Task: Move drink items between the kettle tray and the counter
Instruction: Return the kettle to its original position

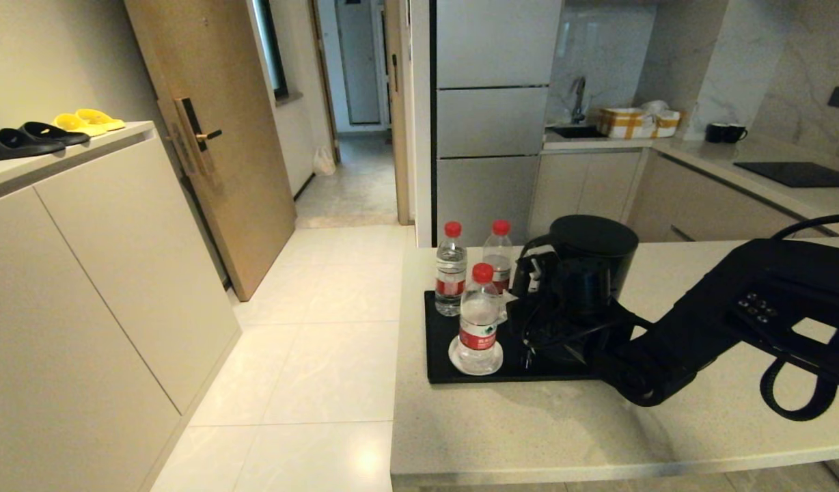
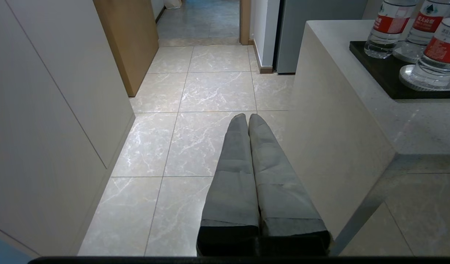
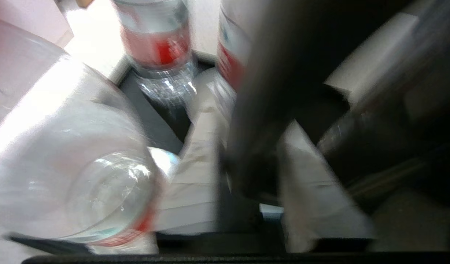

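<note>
Your right end effector [image 1: 532, 273] sits at the kettle [image 1: 587, 266] handle on the tray [image 1: 436, 342], likely for lifting; I cannot tell its grip. Your left end effector [image 2: 247, 121], pressed together, hangs parked beside the bench [image 2: 412, 121].

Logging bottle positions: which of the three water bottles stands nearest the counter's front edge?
The front bottle, standing on a white saucer at the kettle tray's near side. The other two stand behind it, at the tray's far end.

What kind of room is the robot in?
Probably a small apartment or hotel kitchen. There's a sink and a black hob at the back, a tall fridge, and a kettle with water bottles on a tray.
</note>
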{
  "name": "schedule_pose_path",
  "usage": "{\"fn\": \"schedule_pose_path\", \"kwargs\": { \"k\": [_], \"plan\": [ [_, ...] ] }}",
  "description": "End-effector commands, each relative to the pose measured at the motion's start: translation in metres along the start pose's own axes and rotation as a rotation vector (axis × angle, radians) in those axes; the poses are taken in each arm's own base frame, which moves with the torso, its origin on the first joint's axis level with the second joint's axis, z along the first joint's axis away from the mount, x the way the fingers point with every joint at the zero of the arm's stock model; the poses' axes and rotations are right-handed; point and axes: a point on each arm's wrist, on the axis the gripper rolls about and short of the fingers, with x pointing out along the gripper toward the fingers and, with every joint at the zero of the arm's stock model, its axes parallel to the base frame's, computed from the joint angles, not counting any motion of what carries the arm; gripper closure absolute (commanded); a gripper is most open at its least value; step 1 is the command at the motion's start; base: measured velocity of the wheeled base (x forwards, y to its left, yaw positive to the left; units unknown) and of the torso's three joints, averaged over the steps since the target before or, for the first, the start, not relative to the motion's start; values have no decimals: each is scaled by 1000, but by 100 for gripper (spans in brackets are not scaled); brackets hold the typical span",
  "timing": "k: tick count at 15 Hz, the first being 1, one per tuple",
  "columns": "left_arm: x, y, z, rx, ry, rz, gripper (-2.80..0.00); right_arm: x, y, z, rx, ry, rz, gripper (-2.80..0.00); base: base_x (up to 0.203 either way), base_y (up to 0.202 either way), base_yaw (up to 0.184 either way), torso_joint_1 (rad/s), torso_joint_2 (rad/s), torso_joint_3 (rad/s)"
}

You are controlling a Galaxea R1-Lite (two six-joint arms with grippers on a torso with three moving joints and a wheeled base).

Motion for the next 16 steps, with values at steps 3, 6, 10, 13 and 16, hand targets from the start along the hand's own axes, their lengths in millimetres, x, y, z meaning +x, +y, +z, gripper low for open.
{"fn": "schedule_pose_path", "kwargs": {
  "k": [3,6,10,13,16],
  "plan": [
    [0,0,0,1,2,1,0,0,0,3,3,-21,1,-280,0,0,0,0,0,0],
    [0,0,0,1,2,1,0,-3,-2,7,7,-38,-1,-280,0,0,0,0,0,0],
    [0,0,0,1,2,0,0,-22,-6,20,7,-53,41,-280,0,0,0,0,0,0],
    [0,0,0,1,2,1,0,-22,-7,19,7,-39,41,-280,0,0,0,0,0,0],
    [0,0,0,1,2,1,0,-22,-8,19,8,-38,38,-280,0,0,0,0,0,0]
  ]
}}
